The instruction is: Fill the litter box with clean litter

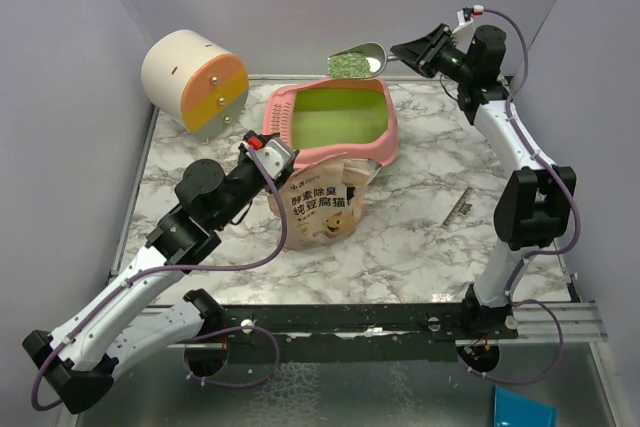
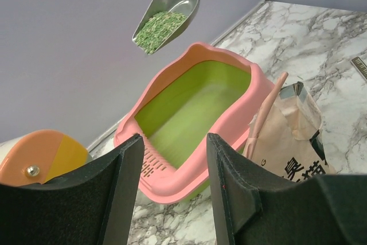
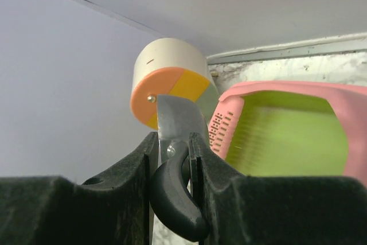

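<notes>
top external view gives me the litter box [image 1: 392, 135] at the back middle of the marble table [image 1: 430, 237]: a rounded pink tray with a lime-green basin and a slotted pink sieve section at its left end. the basin floor reads as smooth green. the clean litter [image 1: 348, 66] i can see is a small heap of pale green-grey granules in the bowl of a metal scoop [image 1: 368, 55], which is held in the air above the far rim of the box, close to the back wall. the right arm stretches up and back along the right side, its wrist turned left so the right gripper [image 1: 400, 49] points toward the scoop. in the right wrist view its fingers [image 3: 137, 164] are pinched tight on the scoop's dark handle. the left arm reaches forward high from the near left corner, with the left gripper [image 1: 262, 144] just beside the top left edge of a beige cat-print pouch [image 1: 322, 205]. the pouch stands right in front of the box, against its near wall as far as i can tell. in the left wrist view the jaws stand parted with nothing between them. a cream-and-orange cylinder [image 1: 190, 82] sits at the back left.
</notes>
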Available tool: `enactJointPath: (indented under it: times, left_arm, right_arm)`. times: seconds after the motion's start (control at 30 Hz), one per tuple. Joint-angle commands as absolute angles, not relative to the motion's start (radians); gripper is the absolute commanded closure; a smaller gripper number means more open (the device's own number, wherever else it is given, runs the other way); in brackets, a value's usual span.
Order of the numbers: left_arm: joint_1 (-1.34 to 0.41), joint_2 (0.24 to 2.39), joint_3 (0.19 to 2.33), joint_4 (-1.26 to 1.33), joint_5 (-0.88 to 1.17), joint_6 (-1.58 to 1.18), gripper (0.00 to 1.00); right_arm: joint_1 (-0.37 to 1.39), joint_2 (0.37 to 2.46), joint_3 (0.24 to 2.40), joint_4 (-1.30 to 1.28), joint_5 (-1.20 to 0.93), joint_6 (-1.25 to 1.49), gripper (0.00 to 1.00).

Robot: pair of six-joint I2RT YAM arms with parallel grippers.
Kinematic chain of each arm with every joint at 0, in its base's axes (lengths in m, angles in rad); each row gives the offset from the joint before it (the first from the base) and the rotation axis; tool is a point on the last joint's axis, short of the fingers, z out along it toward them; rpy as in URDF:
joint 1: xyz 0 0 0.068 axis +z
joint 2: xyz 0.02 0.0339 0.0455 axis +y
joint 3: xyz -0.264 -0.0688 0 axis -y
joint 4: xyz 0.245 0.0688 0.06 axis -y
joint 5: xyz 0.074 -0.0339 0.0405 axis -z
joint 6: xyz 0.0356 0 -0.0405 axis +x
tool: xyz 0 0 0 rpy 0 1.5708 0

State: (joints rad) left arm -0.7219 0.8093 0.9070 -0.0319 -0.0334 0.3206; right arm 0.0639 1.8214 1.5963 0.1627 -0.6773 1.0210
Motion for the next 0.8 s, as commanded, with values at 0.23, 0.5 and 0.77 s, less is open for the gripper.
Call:
enactJointPath:
  times: [0.23, 0.5, 0.77]
  left_arm:
    - [-0.718, 0.779, 0.935, -0.08, -0.053, 0.305, 0.45]
    - [-0.718, 0.78, 0.956, -0.121, -0.039, 0.294, 0.44]
    - [-0.718, 0.783, 0.966, -0.137, -0.032, 0.293, 0.44]
  right_arm:
    - [0.191, 1.95, 1.992, -0.185, -0.379, 0.596, 0.99]
    - [0.25, 1.977, 2.116, -0.29, -0.248, 0.441, 0.99]
    - [0.277, 1.932, 2.13, -0.362, -0.177, 0.32, 0.99]
